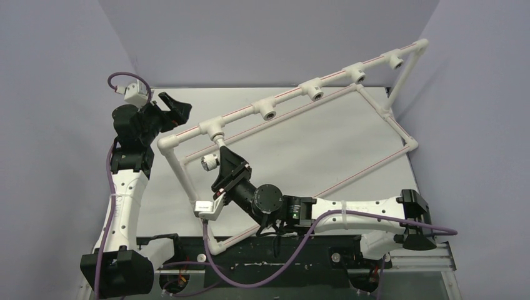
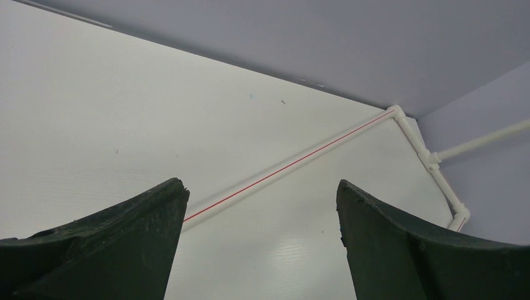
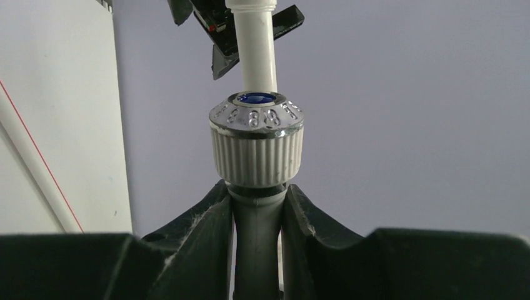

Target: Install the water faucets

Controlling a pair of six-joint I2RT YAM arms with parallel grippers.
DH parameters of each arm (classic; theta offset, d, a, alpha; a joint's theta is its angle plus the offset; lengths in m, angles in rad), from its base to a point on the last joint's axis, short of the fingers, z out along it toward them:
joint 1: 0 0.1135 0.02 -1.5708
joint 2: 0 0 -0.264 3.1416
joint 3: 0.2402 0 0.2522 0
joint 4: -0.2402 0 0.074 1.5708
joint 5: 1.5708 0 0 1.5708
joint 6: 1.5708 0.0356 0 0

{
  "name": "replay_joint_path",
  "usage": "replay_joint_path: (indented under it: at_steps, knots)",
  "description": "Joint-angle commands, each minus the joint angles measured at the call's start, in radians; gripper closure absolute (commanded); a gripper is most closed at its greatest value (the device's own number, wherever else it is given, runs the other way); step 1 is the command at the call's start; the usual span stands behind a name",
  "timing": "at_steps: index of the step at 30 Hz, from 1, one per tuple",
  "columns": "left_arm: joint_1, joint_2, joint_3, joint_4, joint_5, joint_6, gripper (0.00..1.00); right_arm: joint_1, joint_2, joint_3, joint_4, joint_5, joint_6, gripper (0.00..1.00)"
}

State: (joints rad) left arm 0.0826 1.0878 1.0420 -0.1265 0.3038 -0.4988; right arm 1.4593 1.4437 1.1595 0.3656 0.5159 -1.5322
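Note:
My right gripper is shut on the stem of the white water faucet, just under the leftmost tee socket of the white pipe frame. In the right wrist view the fingers clamp the faucet's grey-white stem below its ribbed knob with a silvery rim and blue centre. I cannot tell whether its threaded end sits in the socket. My left gripper is open and empty beside the frame's far left corner; its wrist view shows the table and a red-striped rail of the frame between the fingers.
The frame stands tilted across the table, with several more empty tee sockets along its top rail up to the far right corner. Its lower rails with red stripes lie on the white table. Purple walls close the back and sides.

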Motion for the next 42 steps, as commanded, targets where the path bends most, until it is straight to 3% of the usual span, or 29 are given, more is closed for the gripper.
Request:
replay_joint_path:
  at_steps: [1,10,18,27,34,42]
  knots:
    - [0.008,-0.005,0.018,0.057,0.015,-0.009,0.13,0.013,0.025,0.004,0.249,0.029,0.119,1.0]
    - [0.009,-0.007,0.018,0.057,0.016,-0.007,0.13,0.028,0.122,-0.038,0.828,0.15,0.433,1.0]
    - [0.009,-0.011,0.02,0.057,0.019,-0.007,0.13,0.028,0.168,-0.003,1.034,0.302,0.835,1.0]
    - [0.007,-0.012,0.018,0.062,0.025,-0.011,0.13,0.018,0.145,-0.057,1.123,0.457,1.232,1.0]
    - [0.008,-0.011,0.017,0.064,0.026,-0.013,0.14,0.009,0.122,-0.104,1.09,0.533,1.597,1.0]
    - [0.008,-0.011,0.017,0.064,0.024,-0.013,0.13,0.009,0.095,-0.123,0.889,0.602,2.158,1.0]
